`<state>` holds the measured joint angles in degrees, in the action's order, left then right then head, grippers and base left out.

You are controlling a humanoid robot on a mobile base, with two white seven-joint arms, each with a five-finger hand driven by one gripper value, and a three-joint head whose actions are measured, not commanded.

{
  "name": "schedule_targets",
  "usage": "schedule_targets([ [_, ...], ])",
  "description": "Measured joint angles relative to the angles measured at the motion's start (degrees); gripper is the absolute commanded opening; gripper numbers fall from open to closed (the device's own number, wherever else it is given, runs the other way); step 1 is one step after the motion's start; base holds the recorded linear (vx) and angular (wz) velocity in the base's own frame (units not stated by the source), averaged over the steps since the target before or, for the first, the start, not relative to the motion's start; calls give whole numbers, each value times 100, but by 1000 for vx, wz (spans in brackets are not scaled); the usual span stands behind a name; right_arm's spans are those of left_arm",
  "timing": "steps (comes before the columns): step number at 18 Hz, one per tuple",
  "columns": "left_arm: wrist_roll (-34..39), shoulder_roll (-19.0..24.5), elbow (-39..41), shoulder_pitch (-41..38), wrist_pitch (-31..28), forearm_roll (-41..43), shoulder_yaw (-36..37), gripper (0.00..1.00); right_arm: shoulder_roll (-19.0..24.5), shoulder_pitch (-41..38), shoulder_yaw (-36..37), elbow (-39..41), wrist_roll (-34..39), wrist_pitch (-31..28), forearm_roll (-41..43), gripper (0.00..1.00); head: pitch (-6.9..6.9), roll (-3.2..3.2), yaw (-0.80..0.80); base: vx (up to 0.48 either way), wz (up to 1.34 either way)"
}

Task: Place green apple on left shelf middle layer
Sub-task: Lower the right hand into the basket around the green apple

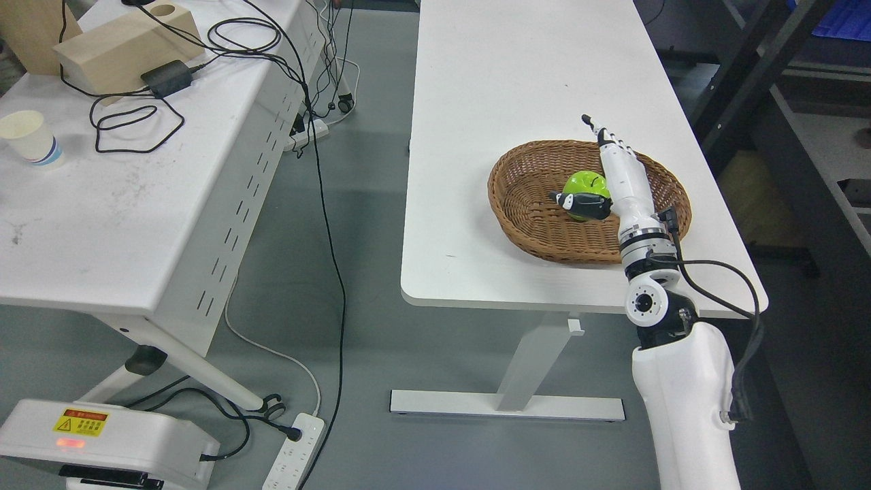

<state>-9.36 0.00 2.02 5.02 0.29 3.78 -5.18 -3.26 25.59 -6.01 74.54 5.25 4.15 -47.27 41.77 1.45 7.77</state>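
Over the basket (520, 221), my right hand (612, 177) hung open-fingered, thumb touching the apple (582, 187); lifting and shelving remained.

one apple (584, 190) (green), one basket (537, 231), two tables (517, 82)

Single head view, high up, facing down onto table (517, 82)
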Motion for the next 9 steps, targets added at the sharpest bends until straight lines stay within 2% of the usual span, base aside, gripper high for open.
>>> schedule_targets([
  [9, 0, 0, 0, 0, -18, 0, 0, 100, -32, 292, -266, -318, 286, -184, -57, 99, 1, 0, 0, 76, 2],
])
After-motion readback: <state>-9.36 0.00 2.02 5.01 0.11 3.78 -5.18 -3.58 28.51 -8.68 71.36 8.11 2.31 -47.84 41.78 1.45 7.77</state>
